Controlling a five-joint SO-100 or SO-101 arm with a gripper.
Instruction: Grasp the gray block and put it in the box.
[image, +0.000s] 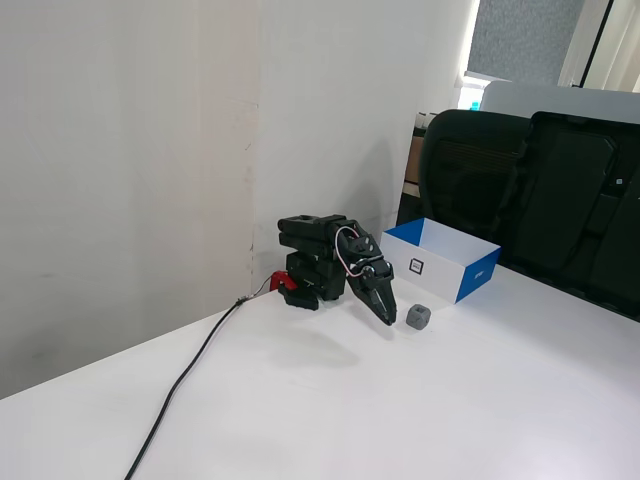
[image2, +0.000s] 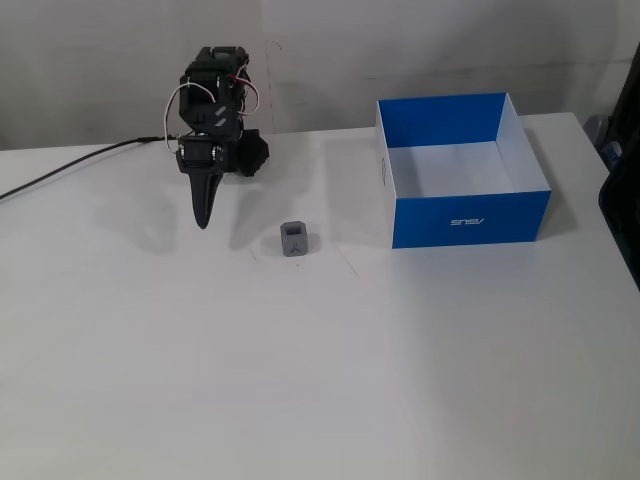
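Observation:
The gray block (image: 418, 317) (image2: 295, 240) rests on the white table, a small cube with dark dimples. The box (image: 443, 262) (image2: 468, 212) is a shallow tray, two of its walls blue and two white, standing empty just beyond the block in a fixed view and to its right in the other. My black gripper (image: 388, 319) (image2: 203, 222) hangs folded in front of the arm's base, its tip pointing down at the table. Its fingers lie together with nothing between them. The tip is a short way to the block's left in both fixed views, not touching it.
A black cable (image: 190, 378) (image2: 70, 165) runs from the arm's base across the table. Black chairs (image: 520, 190) stand behind the table past the box. A white wall (image: 130, 150) closes the side behind the arm.

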